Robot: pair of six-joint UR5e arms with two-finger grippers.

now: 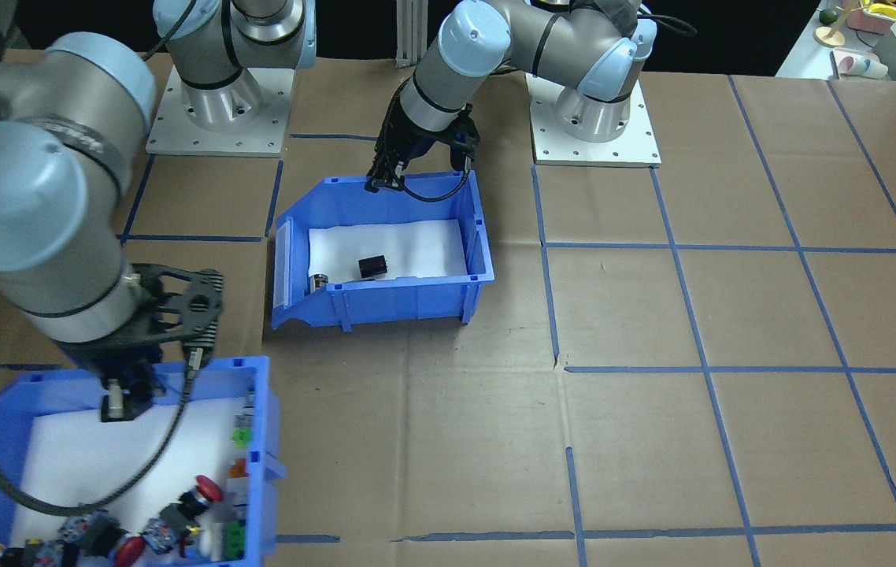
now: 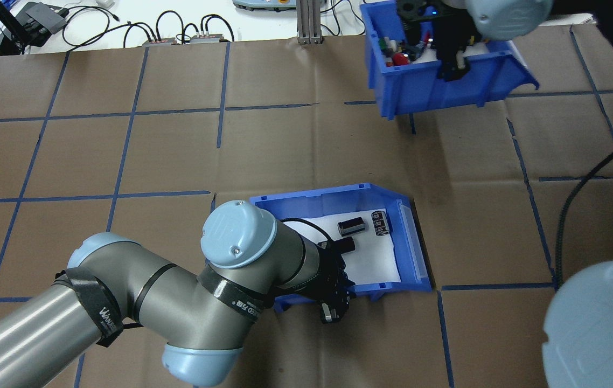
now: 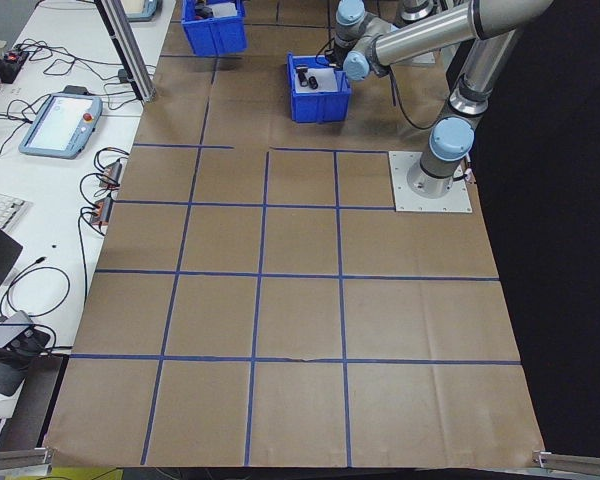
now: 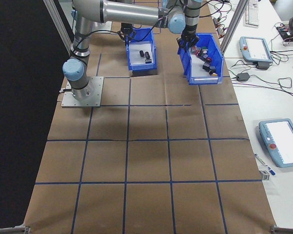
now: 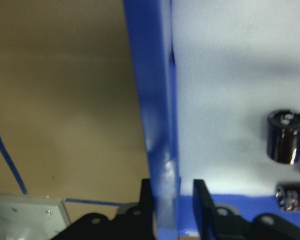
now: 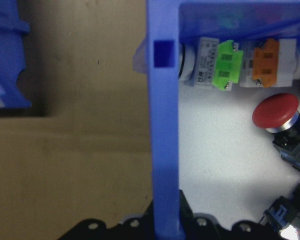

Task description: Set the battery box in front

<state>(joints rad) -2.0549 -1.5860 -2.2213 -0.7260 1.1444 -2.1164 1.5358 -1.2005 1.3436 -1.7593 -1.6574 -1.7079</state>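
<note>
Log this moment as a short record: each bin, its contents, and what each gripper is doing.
battery box: blue bin with white foam liner, near the robot's base
batteries: dark cylinders lying on the liner
switch bin: second blue bin with coloured push-button switches, farther out on the robot's right
left gripper: one finger on each side of the battery box's wall, right against it
right gripper: fingers tight on the switch bin's wall
table: brown cover with blue tape grid
</note>
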